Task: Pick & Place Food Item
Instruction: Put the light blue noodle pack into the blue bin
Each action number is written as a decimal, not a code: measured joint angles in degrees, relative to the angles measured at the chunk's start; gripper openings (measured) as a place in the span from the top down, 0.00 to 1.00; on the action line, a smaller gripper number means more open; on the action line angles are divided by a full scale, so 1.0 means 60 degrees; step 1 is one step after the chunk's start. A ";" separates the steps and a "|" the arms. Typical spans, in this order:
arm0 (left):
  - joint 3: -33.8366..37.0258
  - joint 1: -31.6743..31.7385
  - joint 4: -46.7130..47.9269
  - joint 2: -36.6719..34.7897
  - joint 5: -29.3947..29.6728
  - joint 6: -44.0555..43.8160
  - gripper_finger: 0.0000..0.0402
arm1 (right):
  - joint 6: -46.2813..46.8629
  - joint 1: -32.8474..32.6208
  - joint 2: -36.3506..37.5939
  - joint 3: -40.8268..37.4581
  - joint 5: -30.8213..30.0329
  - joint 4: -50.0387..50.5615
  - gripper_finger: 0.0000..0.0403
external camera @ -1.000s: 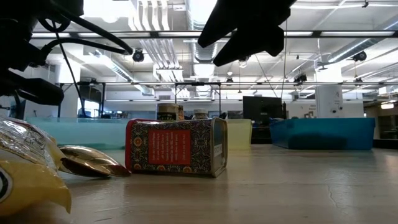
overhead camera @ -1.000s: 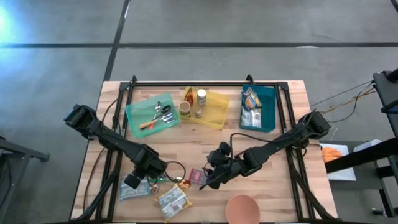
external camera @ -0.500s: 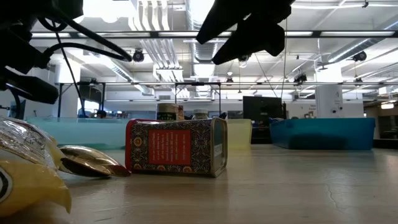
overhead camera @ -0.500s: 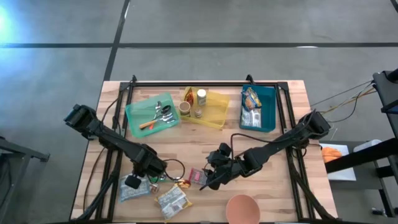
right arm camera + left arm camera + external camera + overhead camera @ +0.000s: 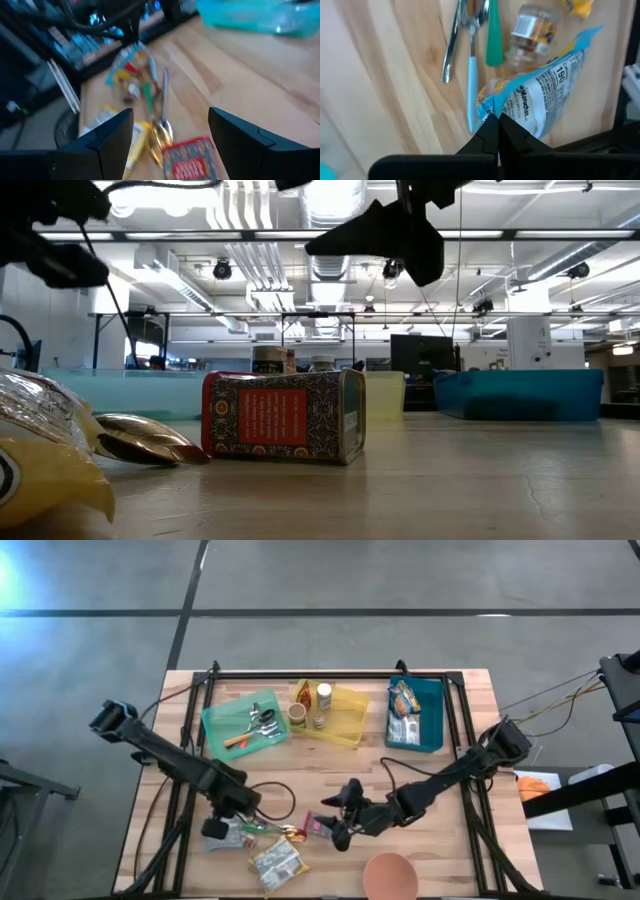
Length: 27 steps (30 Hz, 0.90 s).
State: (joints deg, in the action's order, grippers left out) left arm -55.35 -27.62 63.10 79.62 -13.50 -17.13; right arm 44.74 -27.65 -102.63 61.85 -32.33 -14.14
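Two tools: my left tool (image 5: pixel 496 131) pinches the blue bag (image 5: pixel 547 100) by its edge for lifting; right tool (image 5: pixel 170 137) hangs wide above the tin (image 5: pixel 190 160).

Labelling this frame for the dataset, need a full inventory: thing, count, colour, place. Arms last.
Wooden table: one, light wood, under everything.
Green plastic bin: one, far left of table, holds cutlery.
Yellow plastic bin: one, far centre, holds small jars.
Teal plastic bin: one, far right, holds snack packets.
Blue-and-white snack bag: one, near left, pinched at one corner.
Yellow snack packet: one, near edge, left of centre.
Loose cutlery: a few pieces, silver, blue and green handles, beside the bag.
Red patterned tin: one, near centre.
Terracotta bowl: one, near edge, right of centre.
Left gripper: shut on the bag.
Right gripper: open, above the tin.
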 joint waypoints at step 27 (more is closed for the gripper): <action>-0.1062 -0.0007 0.1105 -0.1742 0.1600 -0.1741 1.00 | -0.2740 -0.0126 0.0018 0.0440 -0.0645 -0.0706 0.36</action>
State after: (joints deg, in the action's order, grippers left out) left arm -61.73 -27.66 69.73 69.17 -3.91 -27.57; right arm 28.29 -28.41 -102.52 64.49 -36.20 -18.37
